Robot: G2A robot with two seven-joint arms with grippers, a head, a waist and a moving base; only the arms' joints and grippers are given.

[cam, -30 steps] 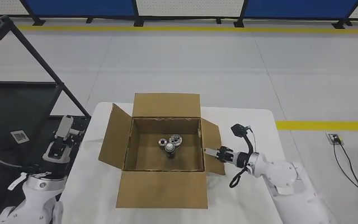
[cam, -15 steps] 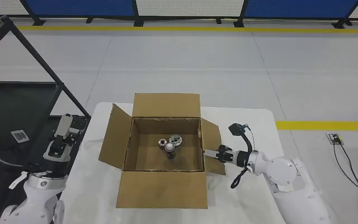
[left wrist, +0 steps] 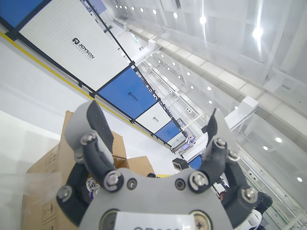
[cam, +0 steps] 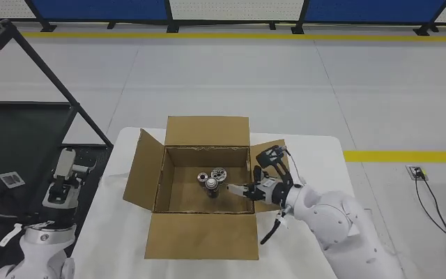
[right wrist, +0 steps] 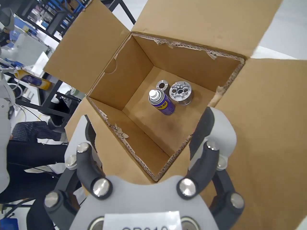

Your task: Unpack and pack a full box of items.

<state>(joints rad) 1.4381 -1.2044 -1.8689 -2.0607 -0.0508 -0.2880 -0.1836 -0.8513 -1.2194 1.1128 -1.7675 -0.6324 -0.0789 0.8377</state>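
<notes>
Hovering over the right wall of the open box [cam: 202,237] at bench [cam: 313,150] centre: right gripper [right wrist: 148,120], fingers spread. Spray can [right wrist: 162,102] and two metal parts [right wrist: 181,93] stand together on the box floor, well below the fingertips. Left gripper [left wrist: 154,111] spread wide, beyond the bench's left edge.

The box [right wrist: 191,25] stands on the table [cam: 313,146]. Inside it, ahead of the jaws of the right gripper [right wrist: 150,123], the spray can [right wrist: 162,102] stands nearest, with the small cylinder [right wrist: 162,84] and the round metal part [right wrist: 181,92] just beyond it, side by side.
</notes>
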